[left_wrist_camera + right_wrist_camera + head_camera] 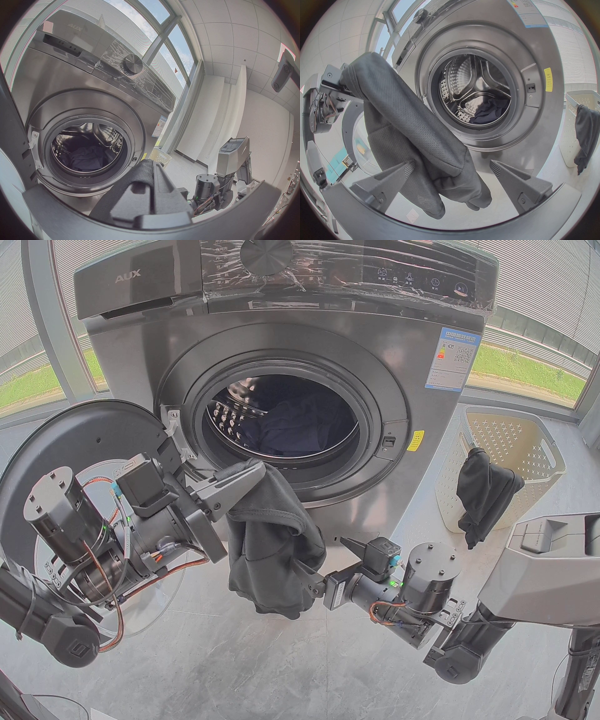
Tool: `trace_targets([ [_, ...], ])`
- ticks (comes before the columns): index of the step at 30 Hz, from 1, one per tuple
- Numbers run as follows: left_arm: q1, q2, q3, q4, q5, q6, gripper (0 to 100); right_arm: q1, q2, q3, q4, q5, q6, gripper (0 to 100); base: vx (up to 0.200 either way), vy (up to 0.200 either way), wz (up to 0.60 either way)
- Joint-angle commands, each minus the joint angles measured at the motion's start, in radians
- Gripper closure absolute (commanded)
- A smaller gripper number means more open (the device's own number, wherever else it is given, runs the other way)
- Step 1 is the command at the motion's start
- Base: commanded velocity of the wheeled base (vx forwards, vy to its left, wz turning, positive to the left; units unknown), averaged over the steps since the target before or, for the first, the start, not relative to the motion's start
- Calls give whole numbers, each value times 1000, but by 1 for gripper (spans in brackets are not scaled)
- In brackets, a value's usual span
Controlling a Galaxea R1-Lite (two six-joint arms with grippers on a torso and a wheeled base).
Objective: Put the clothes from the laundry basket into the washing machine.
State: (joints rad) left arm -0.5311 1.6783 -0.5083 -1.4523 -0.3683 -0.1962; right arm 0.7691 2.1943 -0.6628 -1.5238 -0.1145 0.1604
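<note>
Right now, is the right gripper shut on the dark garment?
No: the right gripper stands wide open, while the dark garment hangs from the left gripper.

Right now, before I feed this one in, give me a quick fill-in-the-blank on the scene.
The grey garment hangs from the ____ arm's jaws.
The right arm's jaws stand ____ by its lower part.
Blue clothes already lie in the washing machine's ____.
Another dark garment is draped over the rim of the white laundry ____.
Missing: left; open; drum; basket.
</note>
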Motion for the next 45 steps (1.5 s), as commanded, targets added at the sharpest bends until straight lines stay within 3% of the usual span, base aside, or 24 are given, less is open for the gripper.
trace_targets([
  [1,-7,-5,4,-2,0,0,100,-5,65,-64,2,12,-7,0,0,0,0],
  [11,-6,-5,4,-5,-1,0,100,-30,134,-224,16,29,-32,0,0,0,0],
  [26,-1,-5,2,-5,-1,0,100,-134,79,-144,2,45,-33,0,0,0,0],
  [36,-6,-5,1,-6,-1,0,100,-114,124,-179,2,45,-38,0,0,0,0],
  [45,0,-3,1,-6,-1,1,100,-62,110,-201,1,79,-39,0,0,0,0],
])
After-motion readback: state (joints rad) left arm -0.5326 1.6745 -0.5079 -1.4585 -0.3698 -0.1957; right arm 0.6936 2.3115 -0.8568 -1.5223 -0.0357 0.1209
